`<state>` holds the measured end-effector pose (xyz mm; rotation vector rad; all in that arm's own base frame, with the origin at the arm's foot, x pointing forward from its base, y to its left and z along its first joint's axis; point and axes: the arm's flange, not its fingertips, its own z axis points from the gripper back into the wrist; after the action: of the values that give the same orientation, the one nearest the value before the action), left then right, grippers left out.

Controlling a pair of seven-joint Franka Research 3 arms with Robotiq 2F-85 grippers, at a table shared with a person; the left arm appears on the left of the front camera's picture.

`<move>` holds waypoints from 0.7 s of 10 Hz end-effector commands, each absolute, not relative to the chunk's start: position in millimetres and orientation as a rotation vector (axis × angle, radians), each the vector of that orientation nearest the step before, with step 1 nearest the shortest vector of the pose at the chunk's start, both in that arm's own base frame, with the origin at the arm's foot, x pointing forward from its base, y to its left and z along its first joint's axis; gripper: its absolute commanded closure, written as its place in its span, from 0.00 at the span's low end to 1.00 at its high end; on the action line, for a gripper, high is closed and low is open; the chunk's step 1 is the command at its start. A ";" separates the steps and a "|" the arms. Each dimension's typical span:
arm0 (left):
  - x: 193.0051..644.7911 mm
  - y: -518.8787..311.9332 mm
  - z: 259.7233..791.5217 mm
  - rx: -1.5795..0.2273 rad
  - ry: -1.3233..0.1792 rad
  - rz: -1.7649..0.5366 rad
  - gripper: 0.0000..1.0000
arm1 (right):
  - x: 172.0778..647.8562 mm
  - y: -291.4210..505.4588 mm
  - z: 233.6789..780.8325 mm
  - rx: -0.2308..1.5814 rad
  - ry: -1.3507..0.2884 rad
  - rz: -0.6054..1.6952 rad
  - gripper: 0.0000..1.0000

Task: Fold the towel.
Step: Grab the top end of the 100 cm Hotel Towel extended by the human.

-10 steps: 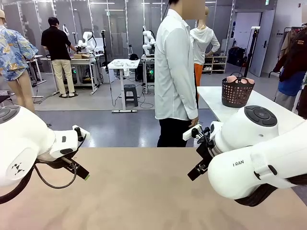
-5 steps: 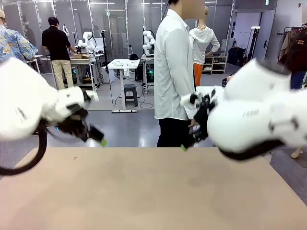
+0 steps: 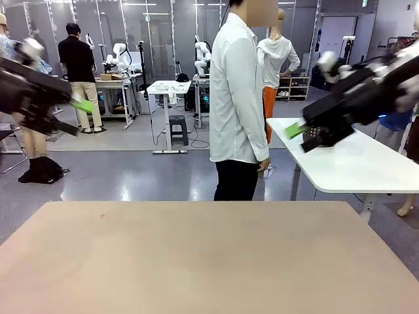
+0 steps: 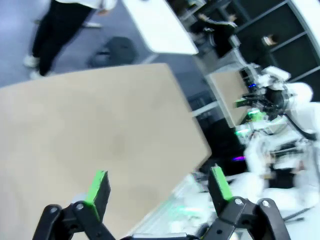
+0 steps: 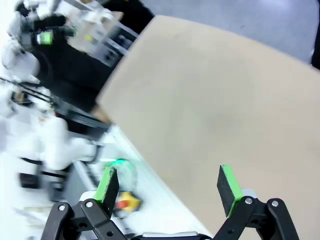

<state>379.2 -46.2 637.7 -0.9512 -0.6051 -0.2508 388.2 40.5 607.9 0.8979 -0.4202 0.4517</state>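
The tan table [image 3: 209, 261] is lying bare-topped across the lower part of the front view, and everything here is being placed against it. The left gripper [image 3: 75, 114] is hanging high above and beyond the table's far-left corner, and is showing blurred and dark with one green pad catching the light. In the left wrist view its green pads [image 4: 97, 185] are standing far apart with nothing between them, so the pincer is gaping wide over the table's tan surface. The right gripper [image 3: 302, 136] is hovering high above and beyond the table's far-right corner, also blurred, in front of a white table [image 3: 353, 163] that is standing behind the tan one. In the right wrist view its fingers [image 5: 227, 182] are likewise spreading wide and holding nothing, and they are looking down on the tan top from well above. A person in a white shirt [image 3: 239, 98] and dark trousers is standing just behind the table's far edge, near its middle, with arms hanging down. Where the towel is lying cannot be told from these views.
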 end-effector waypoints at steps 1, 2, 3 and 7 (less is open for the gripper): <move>339.3 22.0 628.7 -1.126 -0.636 -0.187 0.00 | 390.1 -26.9 593.0 1.044 -0.419 0.220 0.00; 318.2 62.9 624.0 -1.172 -0.745 -0.053 0.00 | 376.7 -62.1 588.6 1.077 -0.476 0.132 0.00; 290.2 102.2 616.2 -1.193 -0.825 0.065 0.00 | 355.3 -94.4 586.5 1.124 -0.559 0.066 0.00; 216.5 191.9 600.5 -1.155 -1.002 0.361 0.00 | 280.0 -166.8 578.0 1.226 -0.826 -0.055 0.00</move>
<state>216.4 200.0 600.7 -1.1528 -0.9894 0.3491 291.0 -173.8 587.3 1.2122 -0.7687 -0.0842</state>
